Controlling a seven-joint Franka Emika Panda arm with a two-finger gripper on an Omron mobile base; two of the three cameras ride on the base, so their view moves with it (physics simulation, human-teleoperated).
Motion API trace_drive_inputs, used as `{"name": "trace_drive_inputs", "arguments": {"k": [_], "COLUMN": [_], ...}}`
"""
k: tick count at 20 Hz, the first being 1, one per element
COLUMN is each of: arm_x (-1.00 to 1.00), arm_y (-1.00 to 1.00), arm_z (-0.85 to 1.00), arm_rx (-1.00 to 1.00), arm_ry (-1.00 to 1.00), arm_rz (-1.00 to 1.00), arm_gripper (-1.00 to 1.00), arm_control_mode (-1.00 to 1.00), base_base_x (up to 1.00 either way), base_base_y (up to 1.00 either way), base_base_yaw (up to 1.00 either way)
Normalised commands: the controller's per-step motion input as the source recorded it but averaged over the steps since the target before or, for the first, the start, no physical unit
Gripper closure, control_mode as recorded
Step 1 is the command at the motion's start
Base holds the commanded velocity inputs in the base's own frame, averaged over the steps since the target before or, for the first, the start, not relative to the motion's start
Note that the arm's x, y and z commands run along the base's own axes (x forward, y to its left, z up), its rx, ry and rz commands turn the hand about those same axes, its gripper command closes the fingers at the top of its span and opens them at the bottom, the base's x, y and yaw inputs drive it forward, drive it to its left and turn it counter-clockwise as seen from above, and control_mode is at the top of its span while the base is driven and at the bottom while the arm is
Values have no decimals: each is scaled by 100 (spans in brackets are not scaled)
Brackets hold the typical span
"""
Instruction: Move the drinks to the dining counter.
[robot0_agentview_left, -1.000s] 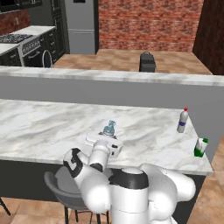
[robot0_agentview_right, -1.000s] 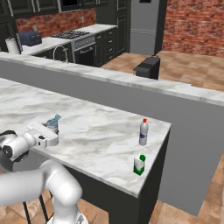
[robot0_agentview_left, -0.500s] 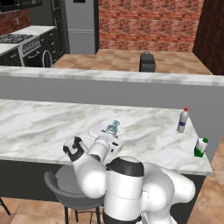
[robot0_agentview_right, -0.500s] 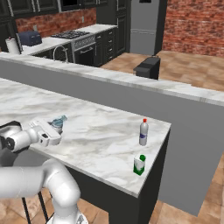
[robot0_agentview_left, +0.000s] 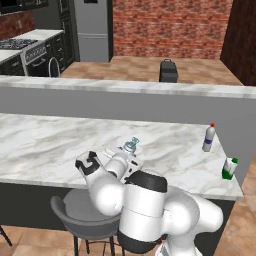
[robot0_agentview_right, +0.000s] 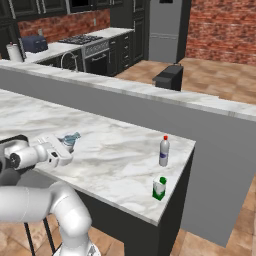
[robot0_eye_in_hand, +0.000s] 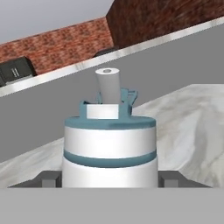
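My gripper (robot0_agentview_left: 121, 159) (robot0_agentview_right: 59, 151) (robot0_eye_in_hand: 108, 179) is shut on the white bottle (robot0_eye_in_hand: 109, 140) with the light-blue cap (robot0_agentview_left: 131, 145) (robot0_agentview_right: 70, 140). It holds the bottle tilted, low over the middle of the dining counter (robot0_agentview_left: 45, 145) (robot0_agentview_right: 115, 165). In the hand view the bottle sits between both fingertips (robot0_eye_in_hand: 47, 178). The slim clear bottle with the red cap (robot0_agentview_left: 209, 138) (robot0_agentview_right: 164, 151) stands upright near the counter's right end. The green-and-white carton (robot0_agentview_left: 229, 168) (robot0_agentview_right: 159, 188) stands at the front right corner.
A higher grey ledge (robot0_agentview_left: 125, 87) (robot0_agentview_right: 130, 90) runs behind the counter. A grey round stool (robot0_agentview_left: 75, 215) stands under the front edge by the arm. Far back are a toaster (robot0_agentview_right: 34, 43), a paper-towel roll (robot0_agentview_right: 14, 51) and a stove (robot0_agentview_right: 82, 39). A dark box (robot0_agentview_left: 168, 71) sits on the floor.
The arm's elbow has lifted slightly and the hand has turned. The held bottle has shifted slightly to the right over the counter.
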Motion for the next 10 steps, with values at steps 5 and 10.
{"name": "trace_drive_inputs", "arguments": {"k": [5, 10], "arm_x": [0, 0], "arm_y": [17, 47], "arm_z": [-27, -32], "arm_rx": [0, 0], "arm_ry": [0, 0], "arm_rz": [-13, -16], "arm_gripper": [100, 100], "arm_control_mode": [-100, -100], "base_base_x": [0, 0], "base_base_y": [0, 0], "base_base_yaw": [0, 0]}}
